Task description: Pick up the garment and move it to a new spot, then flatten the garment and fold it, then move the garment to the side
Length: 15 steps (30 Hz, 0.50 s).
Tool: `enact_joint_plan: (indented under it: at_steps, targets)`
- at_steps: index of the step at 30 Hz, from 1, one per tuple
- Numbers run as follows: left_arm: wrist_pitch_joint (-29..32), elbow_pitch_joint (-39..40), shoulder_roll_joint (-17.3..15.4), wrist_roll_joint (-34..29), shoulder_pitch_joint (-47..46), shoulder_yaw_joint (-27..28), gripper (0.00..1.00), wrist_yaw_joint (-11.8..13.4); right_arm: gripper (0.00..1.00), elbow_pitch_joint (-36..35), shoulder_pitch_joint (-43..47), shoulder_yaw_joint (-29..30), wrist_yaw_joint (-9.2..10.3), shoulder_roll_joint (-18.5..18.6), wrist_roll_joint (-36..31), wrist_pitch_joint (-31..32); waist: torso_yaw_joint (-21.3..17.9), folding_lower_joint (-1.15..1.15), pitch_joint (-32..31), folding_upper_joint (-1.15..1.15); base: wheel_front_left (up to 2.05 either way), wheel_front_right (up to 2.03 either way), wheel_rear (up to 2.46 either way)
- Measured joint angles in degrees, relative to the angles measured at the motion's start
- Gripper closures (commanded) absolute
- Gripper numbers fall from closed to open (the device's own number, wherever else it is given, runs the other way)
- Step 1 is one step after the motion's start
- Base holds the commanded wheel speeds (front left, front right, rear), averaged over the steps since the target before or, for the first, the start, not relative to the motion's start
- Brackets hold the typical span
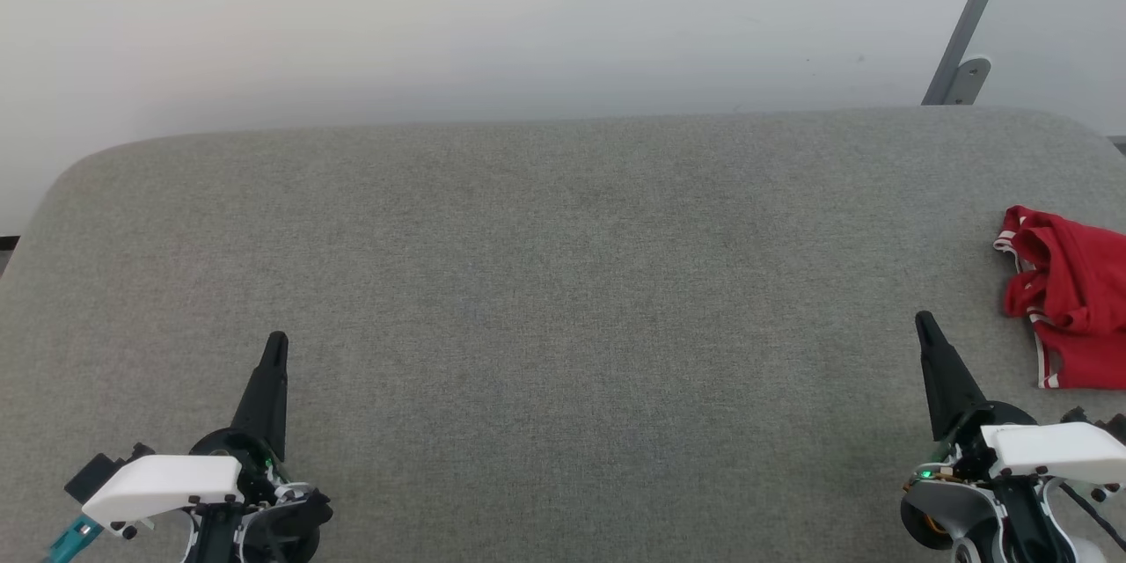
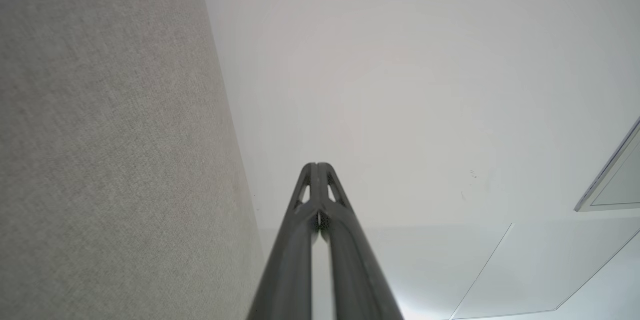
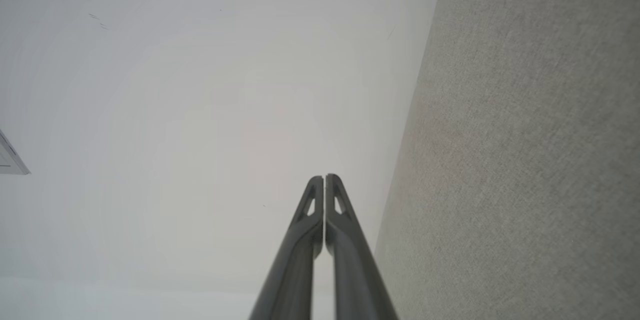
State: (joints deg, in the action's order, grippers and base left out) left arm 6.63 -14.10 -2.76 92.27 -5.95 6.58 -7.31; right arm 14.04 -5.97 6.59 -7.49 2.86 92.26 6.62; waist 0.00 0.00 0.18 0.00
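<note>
Nearest, at the lower left of the head view: left gripper (image 1: 275,341), closed tip to tip, holding nothing, above the grey fabric table (image 1: 563,281). In the left wrist view, same left gripper (image 2: 317,165), both dark fingers pressed together, with grey fabric on one side and a pale wall beyond.

At the lower right of the head view: right gripper (image 1: 924,317), also closed and empty, with its white housing partly cut off by the right edge. In the right wrist view, right gripper (image 3: 324,176) with fingers joined at the tips, grey fabric alongside.

A little farther, near the right gripper but not touching it: the garment (image 1: 1078,299), red with red-and-white striped trim, lying crumpled on the table at the right edge. Cut off by the picture border, full shape impossible to tell. Any print hidden in the folds, nothing readable.

Farthest: pale wall (image 1: 440,18) and a grey metal strut (image 1: 968,26) at the upper right, its top end out of the picture.
</note>
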Motion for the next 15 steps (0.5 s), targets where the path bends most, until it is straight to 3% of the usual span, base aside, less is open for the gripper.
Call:
enact_joint_plan:
  at_steps: [15]
  targets:
    - [0.00, 0.00, 0.00, 0.00, 0.00, -0.01, 1.00, -0.01, 1.00, -0.01, -0.01, -0.01, 0.00, 0.00, 0.00, 0.00, 0.00, 0.00, 0.00, 0.00, 0.00, 0.00, 0.00]
